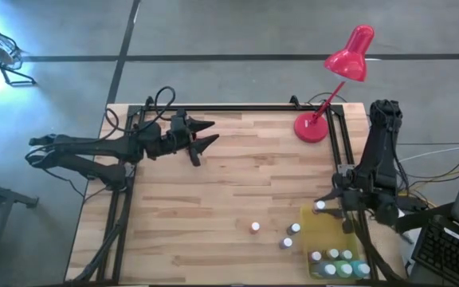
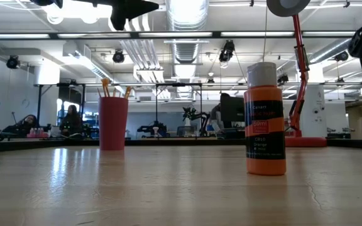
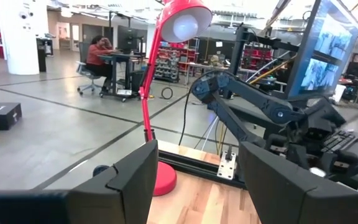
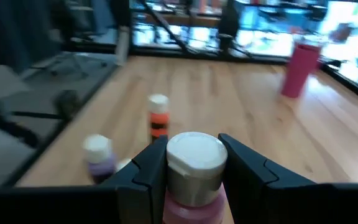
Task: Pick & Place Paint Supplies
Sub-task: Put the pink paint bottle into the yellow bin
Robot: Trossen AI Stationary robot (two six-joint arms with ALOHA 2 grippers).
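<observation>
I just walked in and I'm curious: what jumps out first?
The red desk lamp at the table's far right corner grabs you first. Then the right pincer pinching a white-capped paint bottle above the yellow tray, and an orange paint bottle standing alone mid-table.

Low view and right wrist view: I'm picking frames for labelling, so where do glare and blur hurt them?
Low view: ceiling lights blow out the top and lay a bright sheen on the table; the orange paint bottle stays sharp, its label partly legible. Right wrist view: soft beyond the claw; the white-capped bottle in the right claw is fairly sharp, but the orange bottle and the pink cup are blurred.
</observation>
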